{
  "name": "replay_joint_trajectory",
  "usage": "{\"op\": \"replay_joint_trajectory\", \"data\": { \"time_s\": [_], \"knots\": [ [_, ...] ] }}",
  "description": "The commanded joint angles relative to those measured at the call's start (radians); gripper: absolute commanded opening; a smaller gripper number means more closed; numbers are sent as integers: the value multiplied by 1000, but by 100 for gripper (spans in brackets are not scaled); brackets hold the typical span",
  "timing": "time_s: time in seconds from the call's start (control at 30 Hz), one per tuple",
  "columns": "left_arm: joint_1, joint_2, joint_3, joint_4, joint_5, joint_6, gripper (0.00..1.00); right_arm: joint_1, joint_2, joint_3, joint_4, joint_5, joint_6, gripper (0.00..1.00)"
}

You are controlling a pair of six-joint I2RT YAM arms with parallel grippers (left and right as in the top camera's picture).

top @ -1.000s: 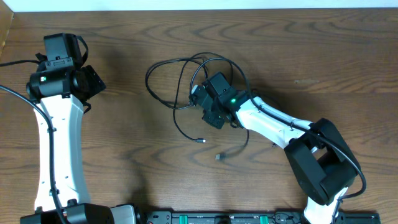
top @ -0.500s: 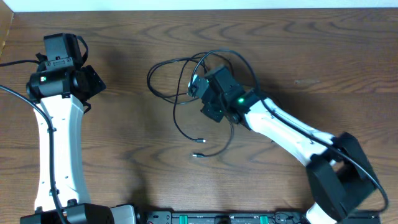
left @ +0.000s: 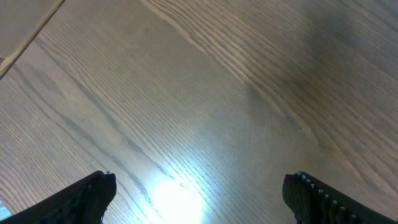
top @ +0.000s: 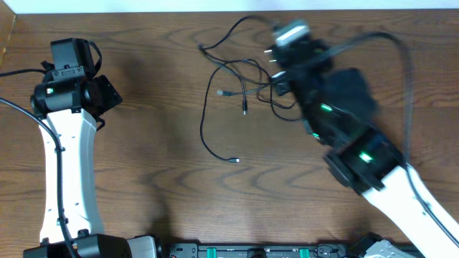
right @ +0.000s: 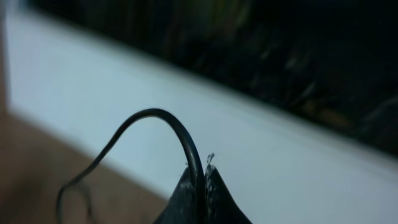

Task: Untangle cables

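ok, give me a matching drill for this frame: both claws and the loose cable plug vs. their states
Things:
1. left claw
2. right claw
3. loose plug end

States:
a. lying on the table
b. open, holding nothing
c. shut on a black cable

Pairs: 1-b, 2-c, 3-a

Right arm point(top: 337, 100) is one big blurry smear overhead. The black cable point(right: 189, 149) runs off the right wrist view's bottom edge.
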Motion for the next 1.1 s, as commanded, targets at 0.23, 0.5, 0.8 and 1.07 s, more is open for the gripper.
{"op": "replay_joint_trajectory", "data": {
  "time_s": [0.23,0.5,0.8,1.07],
  "knots": [
    [2,10,14,-2,-18,-8,91,-165,-215,8,32,74,-3,1],
    [2,10,14,-2,-18,-8,91,-210,-221,8,-62,74,-3,1],
    [2,10,14,-2,-18,-8,91,-221,-206,8,-98,75,-3,1],
    [2,10,14,-2,-18,-8,91,-221,-206,8,-136,106,-3,1]
  ]
}}
